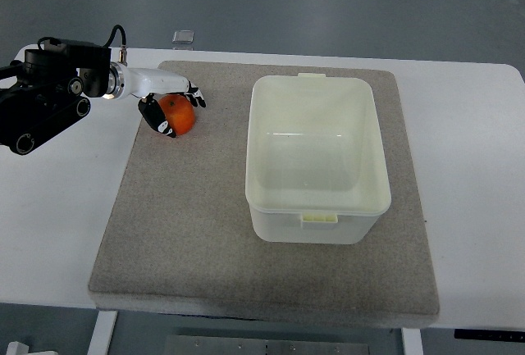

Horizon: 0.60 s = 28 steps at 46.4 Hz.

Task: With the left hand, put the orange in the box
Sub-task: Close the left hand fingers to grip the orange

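Nearest the camera lay the front edge of the grey, felt-like rectangular mat (205, 240), spread over the white table (49, 232). On the mat's right half stood the cream-white, open-topped rectangular plastic box (317, 207), its long axis running away from me, with a small tab on its near rim and another on its far rim. Nothing showed inside it.

My left hand (168, 102) had reached in from the left edge, the black arm housing over the table and the white wrist crossing onto the mat's far left corner. My fingers (157, 117) were curled around the round orange fruit (177, 114), dark fingertips wrapping its left and lower side and others (195, 96) hooked over its far side, so the hand gripped it. The orange sat at the mat's far left part, well apart from the box and to its left. Being round, it showed no long axis or heading I could tell. Whether it touched the mat or hung just clear, I could not tell.

A small grey square object (183, 38) lay on the table beyond the mat.
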Each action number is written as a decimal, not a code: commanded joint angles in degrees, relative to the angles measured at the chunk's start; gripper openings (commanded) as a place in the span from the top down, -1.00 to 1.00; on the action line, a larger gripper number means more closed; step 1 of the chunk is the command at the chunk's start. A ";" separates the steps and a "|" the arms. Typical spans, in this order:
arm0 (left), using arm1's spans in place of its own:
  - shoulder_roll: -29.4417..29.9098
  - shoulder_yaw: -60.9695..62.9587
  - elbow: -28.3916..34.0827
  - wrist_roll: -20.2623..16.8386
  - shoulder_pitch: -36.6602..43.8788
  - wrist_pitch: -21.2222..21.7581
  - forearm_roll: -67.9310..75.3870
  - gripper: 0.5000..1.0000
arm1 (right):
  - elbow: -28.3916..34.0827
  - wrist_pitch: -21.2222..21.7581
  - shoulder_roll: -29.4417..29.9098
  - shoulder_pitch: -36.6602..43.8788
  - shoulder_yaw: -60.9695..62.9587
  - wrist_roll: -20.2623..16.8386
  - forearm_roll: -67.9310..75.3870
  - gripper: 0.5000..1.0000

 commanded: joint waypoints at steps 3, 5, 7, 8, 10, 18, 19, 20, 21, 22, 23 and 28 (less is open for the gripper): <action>-0.01 0.09 0.07 0.00 -0.02 -0.03 0.18 -0.27 | 0.00 0.00 0.00 0.00 0.00 0.00 0.00 -0.78; 0.08 0.09 0.07 0.00 -0.02 -0.03 0.44 -0.27 | 0.00 0.00 0.00 0.00 0.00 0.00 0.00 -0.78; -0.01 0.09 0.07 0.00 -0.02 -0.03 0.88 -0.27 | 0.00 0.00 0.00 0.00 0.00 0.00 0.00 -0.78; -0.01 0.09 0.07 0.00 -0.02 -0.03 1.14 -0.27 | 0.00 0.00 0.00 0.00 0.00 0.00 0.00 -0.78; 0.08 0.09 0.07 0.00 -0.02 -0.12 1.75 -0.27 | 0.00 0.00 0.00 0.00 0.00 0.00 0.00 -0.78; 0.25 0.09 0.07 -0.09 -0.02 -0.12 3.34 -0.27 | 0.00 0.00 0.00 0.00 0.00 0.00 0.00 -0.78; 0.26 0.09 0.07 -0.09 -0.02 -0.12 3.34 -0.27 | 0.00 0.00 0.00 0.00 0.00 0.00 0.00 -0.78; 0.26 0.09 0.07 -0.09 -0.02 -0.12 3.43 -0.27 | 0.00 0.00 0.00 0.00 0.00 0.00 0.00 -0.78; 0.26 0.09 0.07 -0.09 -0.02 -0.12 3.52 -0.27 | 0.00 0.00 0.00 0.00 0.00 0.00 0.00 -0.78; 0.26 0.09 0.07 -0.09 -0.02 -0.12 3.52 -0.23 | 0.00 0.00 0.00 0.00 0.00 0.00 0.00 -0.78; 0.26 0.09 0.07 -0.09 -0.02 -0.12 3.52 -0.16 | 0.00 0.00 0.00 0.00 0.00 0.00 0.00 -0.78; 0.26 0.09 0.07 -0.09 0.06 -0.12 3.95 0.12 | 0.00 0.00 0.00 0.00 0.00 0.00 0.00 -0.78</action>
